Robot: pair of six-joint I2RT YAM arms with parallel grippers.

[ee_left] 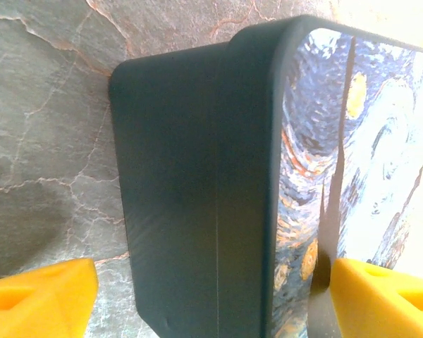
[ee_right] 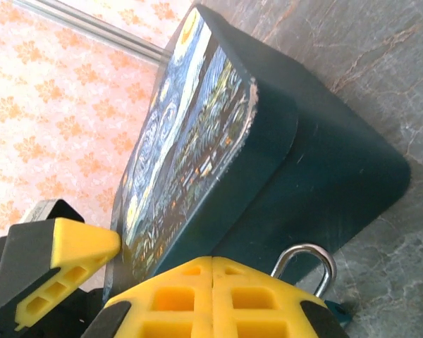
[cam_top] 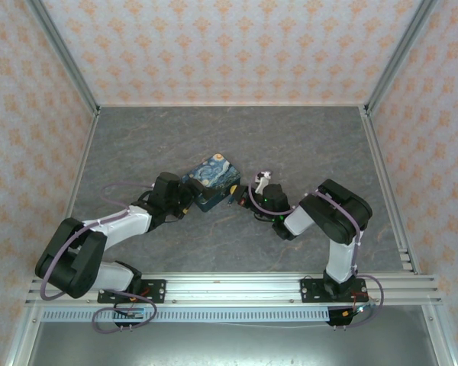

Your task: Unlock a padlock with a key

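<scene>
Padlock (ee_right: 307, 247): on the grey marbled tabletop (cam_top: 290, 145) near its centre, just beside the painted tin (cam_top: 211, 181).

Top external view. The tin lies flat with its swirl-painted blue-and-yellow lid facing up, turned at an angle to the tabletop's edges. The left gripper (cam_top: 192, 200) meets the tin's near-left corner. The right gripper (cam_top: 240, 200) points at the tin's near-right side. The padlock is too small to resolve here. Patterned walls (cam_top: 30, 114) enclose the tabletop on the left, far and right sides.

Left wrist view. The left gripper (ee_left: 213, 282) is spread wide, with the tin (ee_left: 176, 190) between its yellow fingers (ee_left: 39, 296). One finger lies against the painted lid. The other sits just short of the tin's dark base, and a strip of tabletop (ee_left: 49, 105) shows between them.

Right wrist view. The right gripper (ee_right: 211, 264) has its yellow fingers pressed together along a closed seam, and nothing can be seen pinched between them. The padlock's silver shackle rises just beside them, in front of the tin's (ee_right: 317, 162) dark side wall. A sliver of the teal body shows below, with the rest hidden behind a finger. Whether the padlock touches the tin cannot be told. Beyond the tin, one left-gripper finger (ee_right: 63, 260) touches the lid.
</scene>
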